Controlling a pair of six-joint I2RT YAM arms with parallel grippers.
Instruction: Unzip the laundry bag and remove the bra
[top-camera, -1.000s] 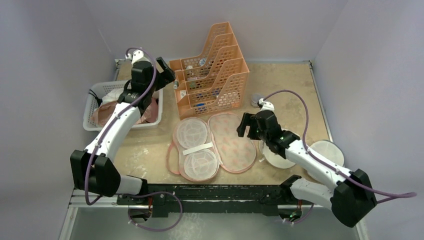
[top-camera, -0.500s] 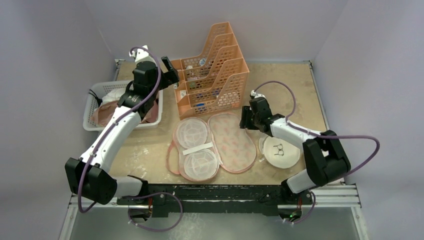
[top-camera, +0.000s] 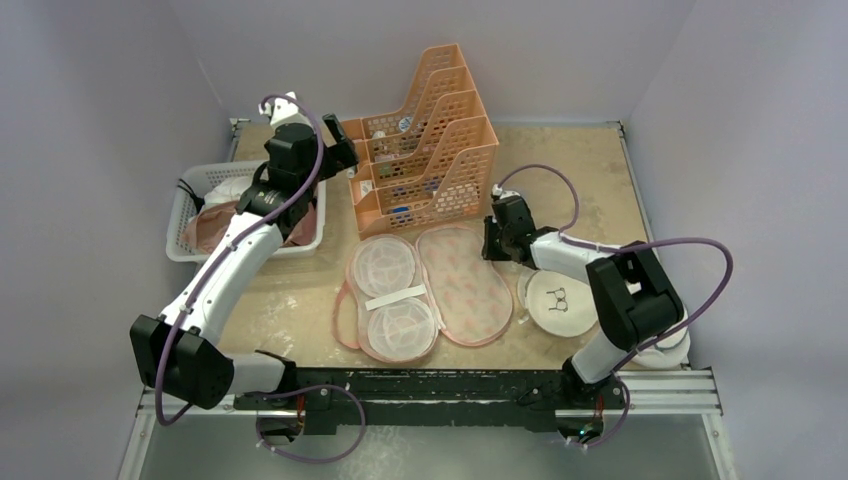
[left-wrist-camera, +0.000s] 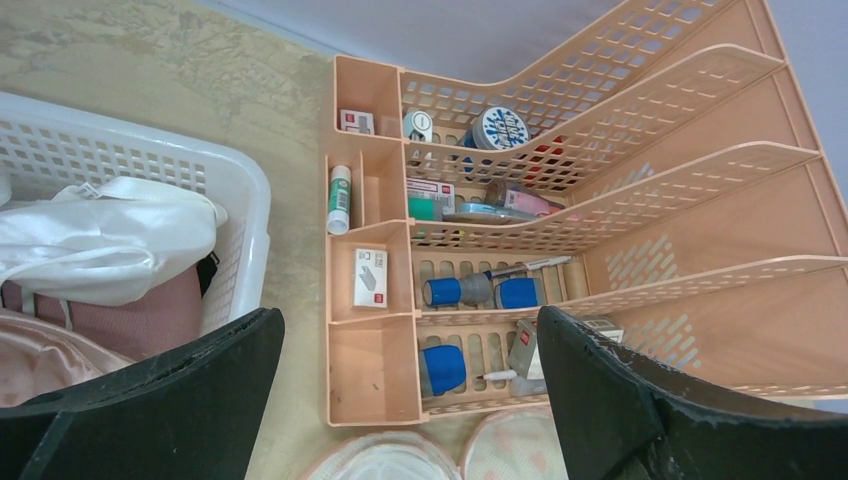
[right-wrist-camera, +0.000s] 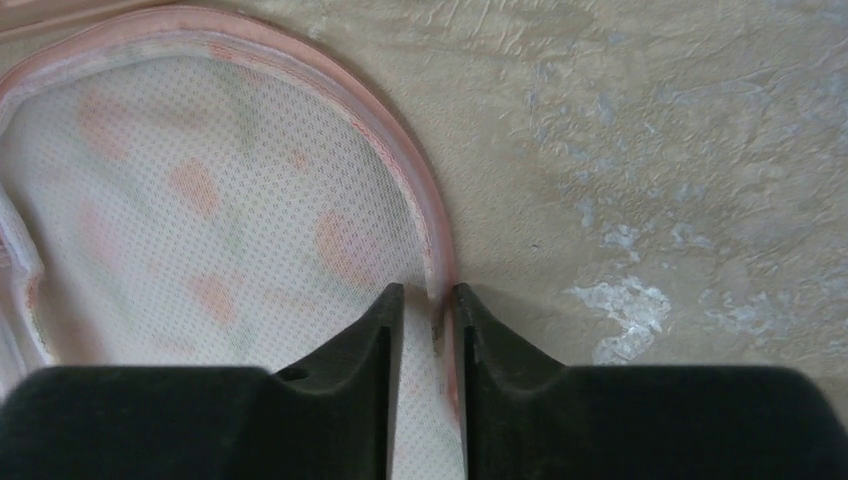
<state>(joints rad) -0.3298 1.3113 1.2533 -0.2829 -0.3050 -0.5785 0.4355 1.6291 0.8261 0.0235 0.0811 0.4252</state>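
- The bag (top-camera: 465, 285) lies unzipped and spread flat in two lobed halves at the middle of the counter (top-camera: 570, 170), mesh lining up.
- It looks light and limp. The mesh would likely stretch or snag, so the firmer pink trim (right-wrist-camera: 425, 215) is the better place to hold it.
- The right gripper (right-wrist-camera: 428, 330) is pinched on that trim at the bag's far right edge, fingers either side of it.
- The bra (top-camera: 205, 232) seems to lie in the basket (top-camera: 180, 212) at the left, well apart from the bag. Its satin looks soft and slippery, so a cup edge would probably hold better than the smooth face.
- The left gripper (left-wrist-camera: 407, 330) hangs wide open and empty over the basket's right side and the organizer (top-camera: 430, 150).
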